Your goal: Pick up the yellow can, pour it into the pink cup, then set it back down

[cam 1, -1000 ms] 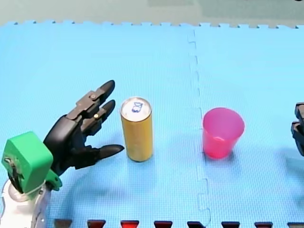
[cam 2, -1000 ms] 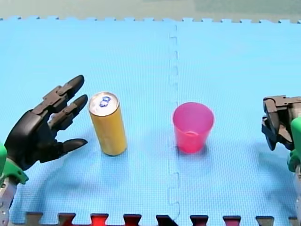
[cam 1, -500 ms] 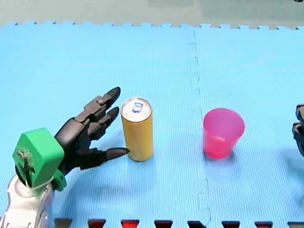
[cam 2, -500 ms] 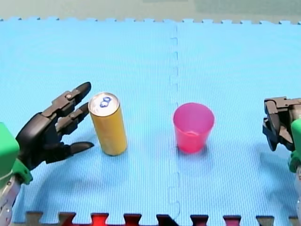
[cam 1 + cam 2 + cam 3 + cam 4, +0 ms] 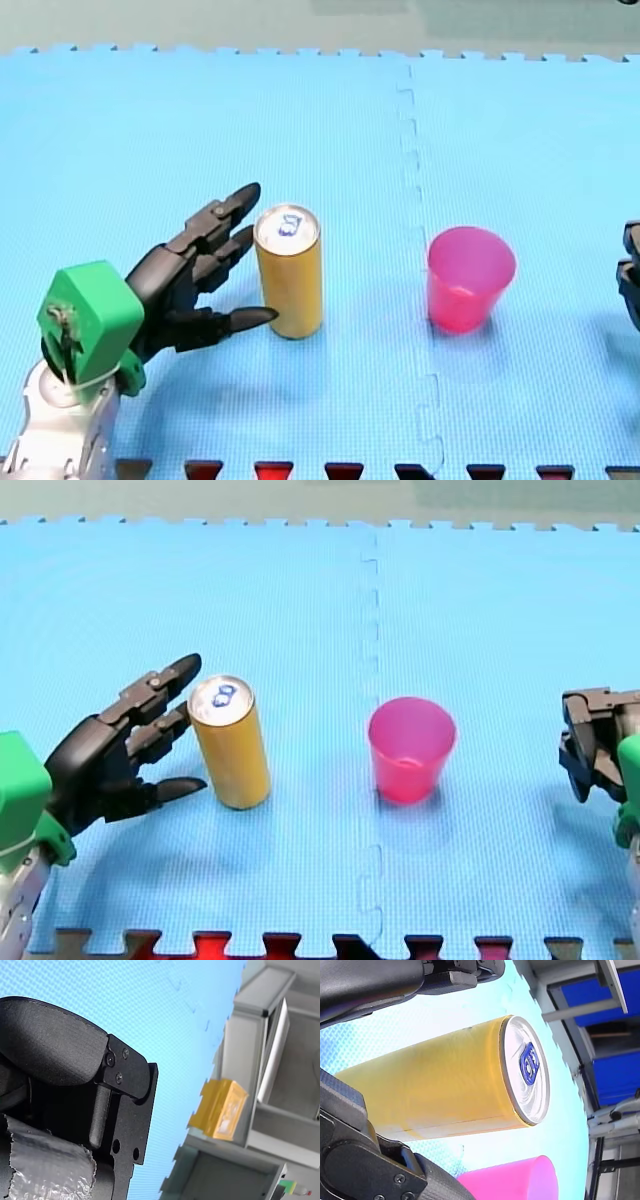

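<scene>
Head pair downward, shared mat (image 5: 200, 120) — wrists close.

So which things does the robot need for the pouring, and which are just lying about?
For the job: yellow can, standing upright; pink cup; left hand, beside the can, holding nothing.
Just there: blue foam mat; right hand, at the mat's right edge, holding nothing; yellow box beyond the mat.

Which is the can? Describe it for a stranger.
On the blue mat, left of the seam, the yellow can stands beside the open left hand; the right hand is at the far right edge. Unlike the squat pink cup, it is tall with a silver top.
</scene>
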Tool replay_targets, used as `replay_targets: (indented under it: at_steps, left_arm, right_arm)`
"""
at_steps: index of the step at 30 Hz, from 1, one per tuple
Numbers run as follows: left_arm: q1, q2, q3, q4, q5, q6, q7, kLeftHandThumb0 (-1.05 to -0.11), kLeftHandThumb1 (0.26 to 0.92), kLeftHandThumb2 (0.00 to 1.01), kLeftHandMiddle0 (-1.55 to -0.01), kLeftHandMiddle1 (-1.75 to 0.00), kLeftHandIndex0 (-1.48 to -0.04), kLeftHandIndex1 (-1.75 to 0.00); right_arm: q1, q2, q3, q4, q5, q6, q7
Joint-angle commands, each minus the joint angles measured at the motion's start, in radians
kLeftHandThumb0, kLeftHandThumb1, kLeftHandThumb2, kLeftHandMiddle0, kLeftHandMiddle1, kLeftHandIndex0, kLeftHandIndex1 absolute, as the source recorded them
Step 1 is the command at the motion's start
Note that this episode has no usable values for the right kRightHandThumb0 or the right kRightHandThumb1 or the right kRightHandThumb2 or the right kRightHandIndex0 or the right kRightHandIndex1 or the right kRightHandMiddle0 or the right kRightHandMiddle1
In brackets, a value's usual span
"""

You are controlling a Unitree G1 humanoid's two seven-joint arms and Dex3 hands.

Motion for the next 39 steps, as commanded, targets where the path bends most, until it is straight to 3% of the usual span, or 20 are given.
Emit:
replay_targets:
  at_steps: [1, 14, 26, 39]
  left_arm:
    - [-0.018, 0.002, 0.001, 0.022, 0.004, 0.007, 0.003, -0.823, 0.677, 0.0, -0.11, 0.0, -0.07, 0.0]
    - [-0.057, -0.031, 0.003, 0.131, 0.002, -0.022, -0.014, -0.801, 0.668, 0.0, -0.11, 0.0, -0.07, 0.0]
    - [-0.084, -0.041, 0.011, 0.197, 0.009, -0.053, -0.019, -0.774, 0.662, 0.0, -0.11, 0.0, -0.08, 0.0]
    - [-0.131, -0.075, 0.001, 0.265, 0.037, -0.063, -0.001, -0.787, 0.661, 0.0, -0.12, -0.01, -0.1, 0.0]
  right_arm:
    - [0.001, -0.005, 0.0, -0.002, 0.003, -0.003, -0.003]
    - [0.006, -0.014, -0.008, -0.008, 0.013, -0.014, 0.011]
    - [0.007, -0.019, -0.005, -0.008, 0.008, -0.03, 0.01]
    - [0.012, -0.021, -0.007, -0.009, 0.011, -0.037, 0.01]
